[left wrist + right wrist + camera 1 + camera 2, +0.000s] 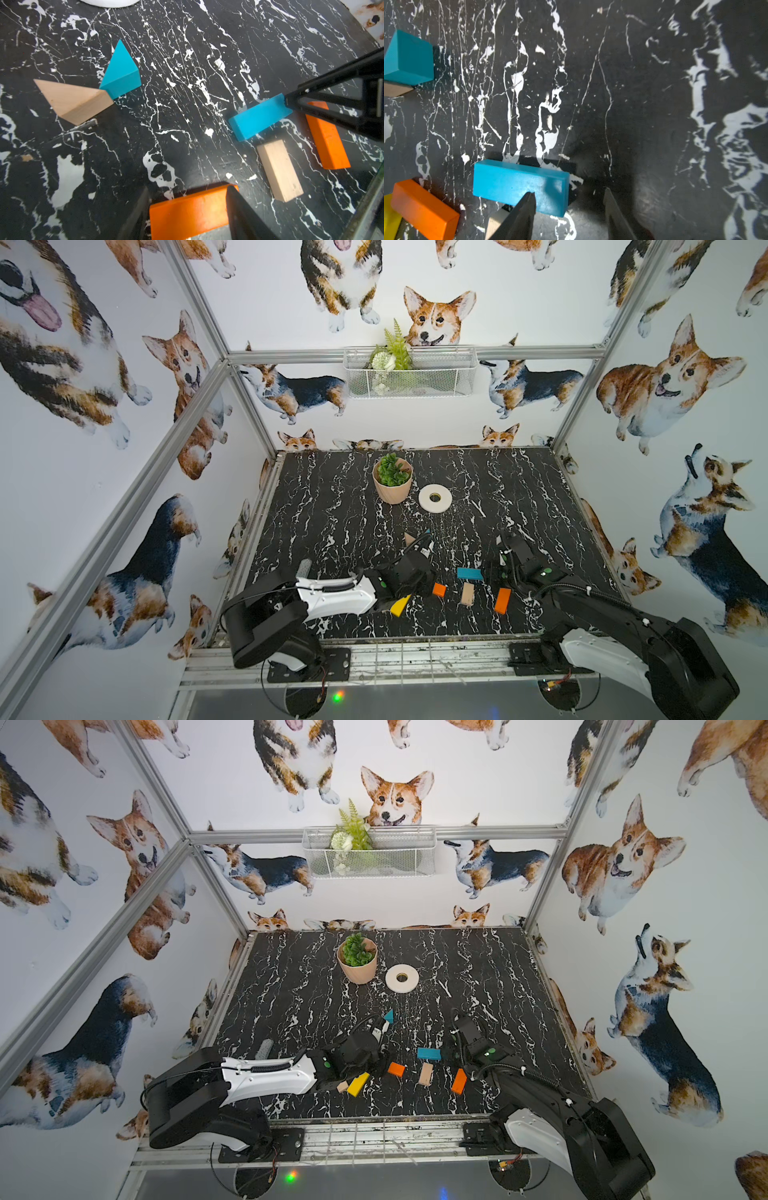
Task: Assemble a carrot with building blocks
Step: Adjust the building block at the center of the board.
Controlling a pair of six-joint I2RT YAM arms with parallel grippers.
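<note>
Orange bar [187, 212] lay loose between the left gripper's [189, 188] parted fingers. The right gripper's [569, 192] jaws stood apart, one fingertip [529, 201] at the blue bar's [512, 182] end. Near the blue bar lay a plain-wood block [279, 170] and another orange bar [327, 137]; the blue triangle [121, 70] and wood triangle [72, 101] farther off.

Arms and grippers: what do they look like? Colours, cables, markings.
Both alike. The left arm and right arm: black joints, white shell links, black ribbed cable along the top, green dots near the wrist. The left gripper and right gripper: black tapered fingers; the right's show triangular cut-outs.
</note>
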